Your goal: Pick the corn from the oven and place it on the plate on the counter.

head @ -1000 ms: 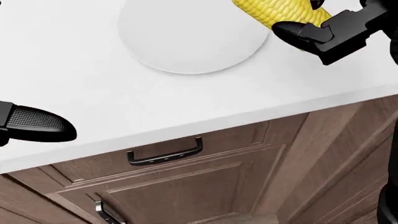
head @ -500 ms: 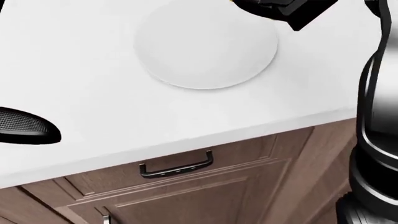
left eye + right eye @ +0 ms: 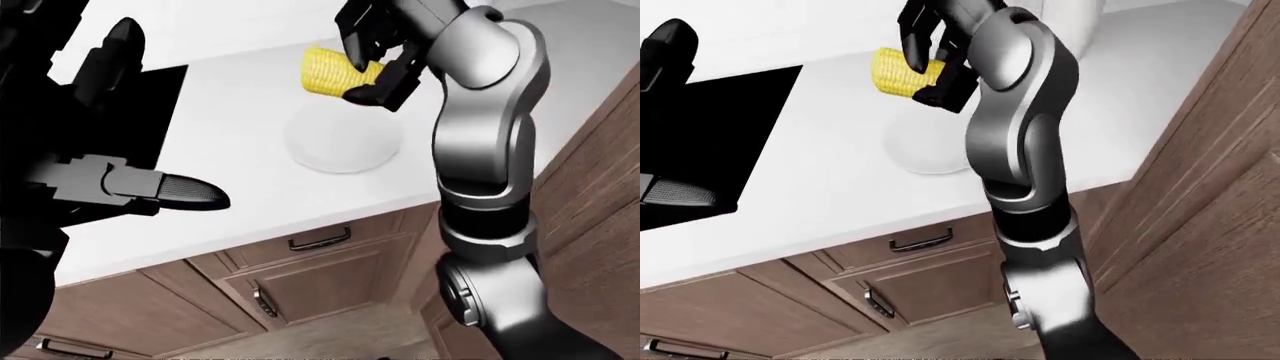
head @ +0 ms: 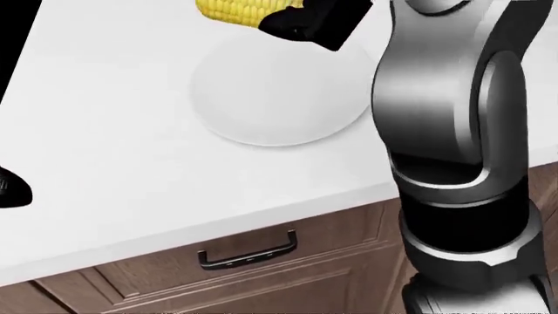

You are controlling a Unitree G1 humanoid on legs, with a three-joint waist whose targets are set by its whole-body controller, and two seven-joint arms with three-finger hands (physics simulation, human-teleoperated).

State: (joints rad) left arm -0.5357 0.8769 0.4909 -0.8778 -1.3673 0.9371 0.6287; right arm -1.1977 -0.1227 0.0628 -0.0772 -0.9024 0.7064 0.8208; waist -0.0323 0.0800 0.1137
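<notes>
A yellow corn cob (image 3: 330, 69) hangs in my right hand (image 3: 368, 64), whose black fingers close round its right end. It is held just above the top edge of the round white plate (image 3: 343, 144) on the white counter (image 3: 235, 180). In the head view the corn (image 4: 235, 12) sits at the top edge, over the plate (image 4: 277, 98). My left hand (image 3: 120, 180) is at the left of the left-eye view, fingers spread, holding nothing, low over the counter's near edge.
A black cooktop (image 3: 710, 150) lies set into the counter left of the plate. Below the counter are brown wooden drawers with dark handles (image 4: 246, 254). A tall wooden cabinet side (image 3: 1210, 172) rises on the right. My grey right arm (image 4: 453, 131) fills the right of the head view.
My right hand has carried the corn leftward, from right of the plate to above its top edge. The right arm has swung into view. The camera has shifted slightly; the left hand slid left.
</notes>
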